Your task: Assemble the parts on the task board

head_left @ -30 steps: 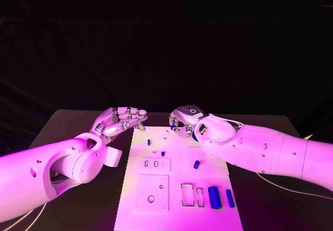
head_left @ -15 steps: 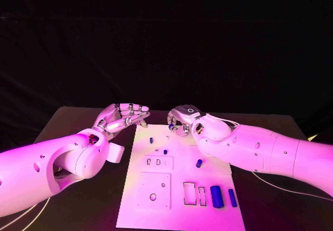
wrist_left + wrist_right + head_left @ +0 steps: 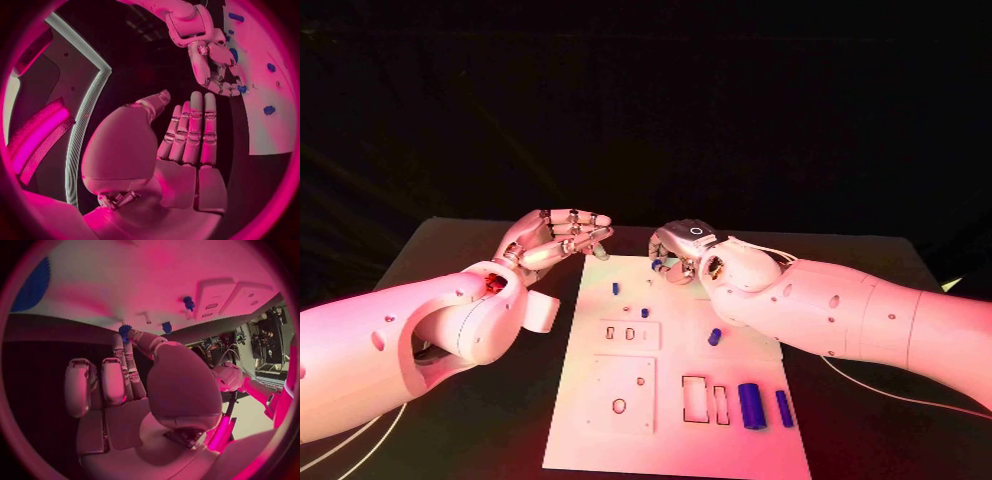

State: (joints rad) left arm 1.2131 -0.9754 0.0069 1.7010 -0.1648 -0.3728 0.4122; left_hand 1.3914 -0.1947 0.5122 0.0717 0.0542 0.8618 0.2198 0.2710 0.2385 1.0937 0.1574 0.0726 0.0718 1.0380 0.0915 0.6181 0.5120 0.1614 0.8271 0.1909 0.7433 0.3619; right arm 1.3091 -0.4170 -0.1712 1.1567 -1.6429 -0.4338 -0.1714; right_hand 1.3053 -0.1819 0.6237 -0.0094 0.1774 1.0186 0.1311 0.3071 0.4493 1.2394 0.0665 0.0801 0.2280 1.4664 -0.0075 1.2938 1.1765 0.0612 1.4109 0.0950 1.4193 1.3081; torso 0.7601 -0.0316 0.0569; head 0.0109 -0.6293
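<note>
Right hand (image 3: 681,252) pinching blue part (image 3: 124,331) — task board (image 3: 678,400) beneath, left hand (image 3: 560,240) empty

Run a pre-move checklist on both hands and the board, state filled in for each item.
1. Left hand holds nothing, fingers apart: ok.
2. Right hand over the far end of the task board: ok.
3. Right fingertips touch a small blue part: ok; firm grip: cannot tell.
4. Two long blue parts lying loose at the board's near end, not yet assembled: not ok.
5. Left hand off the board's edge: ok.

Matt white task board (image 3: 678,400), glossy arms
</note>
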